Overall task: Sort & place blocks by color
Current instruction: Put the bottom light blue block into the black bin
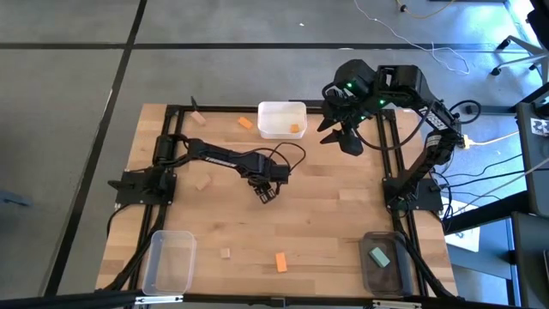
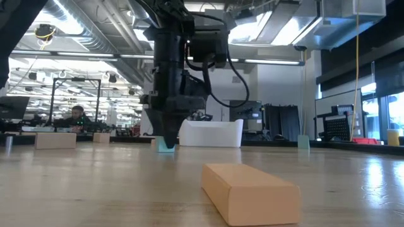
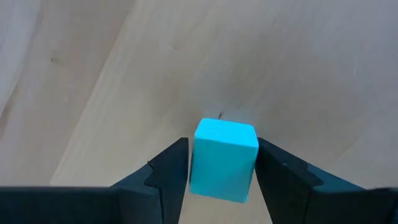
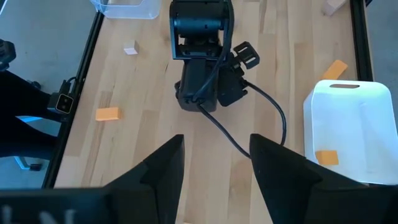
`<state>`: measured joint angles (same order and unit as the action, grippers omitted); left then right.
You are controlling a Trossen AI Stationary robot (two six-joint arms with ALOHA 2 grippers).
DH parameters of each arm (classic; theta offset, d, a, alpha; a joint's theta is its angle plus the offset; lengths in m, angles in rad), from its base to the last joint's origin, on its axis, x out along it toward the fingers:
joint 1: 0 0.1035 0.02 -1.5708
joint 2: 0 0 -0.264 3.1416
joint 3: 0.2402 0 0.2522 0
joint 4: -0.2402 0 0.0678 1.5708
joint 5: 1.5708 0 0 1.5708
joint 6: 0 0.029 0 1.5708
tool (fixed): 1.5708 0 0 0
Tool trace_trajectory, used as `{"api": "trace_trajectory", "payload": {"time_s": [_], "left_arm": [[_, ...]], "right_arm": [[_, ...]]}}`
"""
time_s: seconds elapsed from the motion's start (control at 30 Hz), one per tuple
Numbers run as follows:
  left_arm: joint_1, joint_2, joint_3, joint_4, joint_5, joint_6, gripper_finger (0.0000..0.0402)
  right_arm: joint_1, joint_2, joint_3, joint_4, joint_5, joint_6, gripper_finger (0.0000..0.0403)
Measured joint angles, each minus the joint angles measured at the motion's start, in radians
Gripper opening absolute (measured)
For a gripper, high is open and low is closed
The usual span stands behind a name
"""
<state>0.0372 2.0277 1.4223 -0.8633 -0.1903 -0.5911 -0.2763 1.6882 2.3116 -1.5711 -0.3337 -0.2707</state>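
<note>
- The left gripper (image 1: 267,194) is down at mid-table, fingers pointing at the wood, and the teal block (image 3: 222,158) sits right between them.
- From the left wrist view, a dark finger (image 3: 166,171) stands on each side of the block; the gaps look hairline at most, and I can't tell whether the pads are pressing yet, so call it straddled rather than gripped.
- The low view has the block (image 2: 166,146) resting on the table (image 2: 353,183) at the fingertips, not lifted.
- That's the relation that matters: the block is dead centre in the jaws, its flat sides facing the pads. In my judgement the next move is a squeeze and a straight lift, no sideways correction needed.
- The right gripper (image 1: 343,137) hangs raised at the far right corner, next to the white bin (image 1: 281,120), fingers parted and holding nothing. It's well away from this block; the left arm is clearly the nearer.
- The dark bin (image 1: 384,261) at the near right corner already holds a teal piece, so it looks like this one's destination.
- Elsewhere: an orange bar (image 1: 280,262) near the front edge, an orange block (image 1: 246,123) beside the white bin, another inside it, tan pieces scattered, and a clear bin (image 1: 168,262) near left.
</note>
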Motion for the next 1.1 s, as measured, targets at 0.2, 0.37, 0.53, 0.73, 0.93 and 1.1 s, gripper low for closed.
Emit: {"api": "trace_trajectory", "payload": {"time_s": [0.2,0.37,0.53,0.73,0.93,1.1], "left_arm": [[0.007,0.016,0.001,-0.02,0.03,0.032,0.0135],[0.006,0.019,0.004,-0.017,0.034,0.053,0.0125],[0.007,0.009,0.001,-0.014,0.053,0.094,0.0125],[0.035,-0.082,0.0,-0.02,0.121,0.165,0.0125],[0.112,-0.263,-0.001,-0.013,0.189,0.236,0.0125],[0.208,-0.437,0.0,0.024,0.323,0.284,0.0125]], "right_arm": [[0.0,0.0,0.0,0.0,0.0,0.0,0.0183],[0.0,0.0,0.0,0.0,0.0,0.0,0.0183],[0.0,0.0,0.0,0.0,0.0,0.0,0.0183],[0.0,0.0,0.0,0.0,0.0,-0.001,0.0183],[0.0,0.0,0.0,0.0,0.0,-0.06,0.0183],[0.006,0.005,-0.001,0.001,0.001,-0.137,0.0183]]}}
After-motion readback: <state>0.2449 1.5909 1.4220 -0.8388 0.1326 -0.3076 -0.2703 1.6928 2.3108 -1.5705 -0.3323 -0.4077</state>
